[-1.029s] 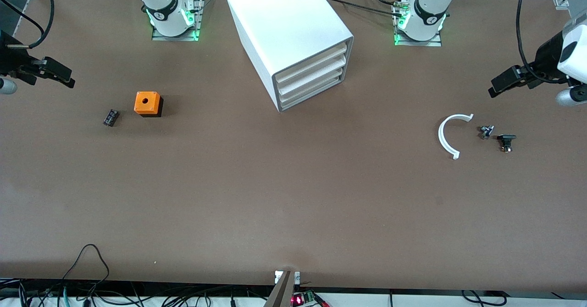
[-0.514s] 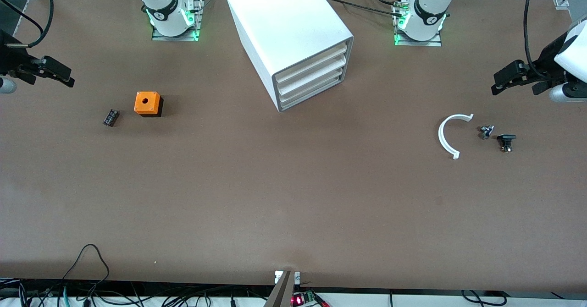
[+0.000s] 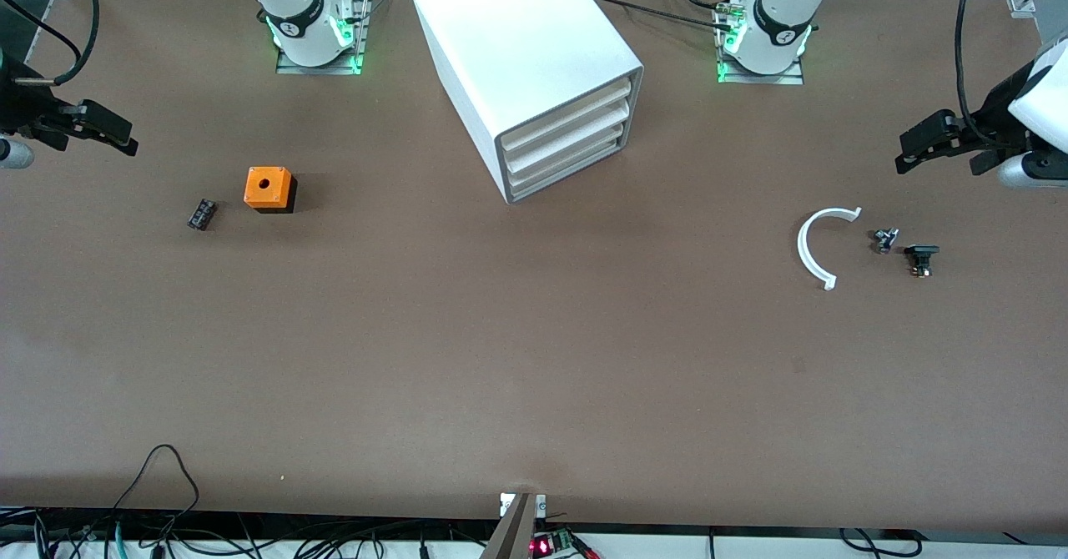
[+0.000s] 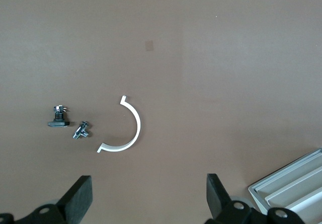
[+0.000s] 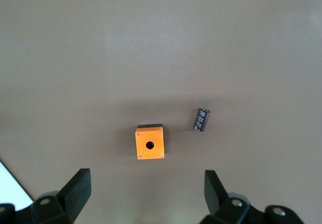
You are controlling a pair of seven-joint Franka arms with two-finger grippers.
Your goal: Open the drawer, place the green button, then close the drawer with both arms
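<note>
The white cabinet (image 3: 526, 50) stands mid-table between the two bases, all three drawers shut; the lowest drawer (image 3: 567, 167) sits flush in the grey rim. One corner of the cabinet (image 4: 297, 186) shows in the left wrist view. Two tiny dark parts (image 3: 884, 239) (image 3: 920, 259) lie toward the left arm's end. I cannot tell which of them is the button, as no green cap shows. My left gripper (image 3: 918, 143) (image 4: 148, 183) hangs open and empty over bare table close to them. My right gripper (image 3: 104, 132) (image 5: 147, 177) hangs open and empty over the table's other end.
A white half-ring (image 3: 818, 246) (image 4: 126, 128) lies beside the two tiny parts (image 4: 60, 117) (image 4: 81, 130). An orange cube with a round hole (image 3: 269, 188) (image 5: 149, 142) and a small black part (image 3: 201, 214) (image 5: 202, 119) lie toward the right arm's end.
The left arm has turned its gripper a little, hardly shifting it. The right gripper has shifted only a touch. Nothing on the table has moved.
</note>
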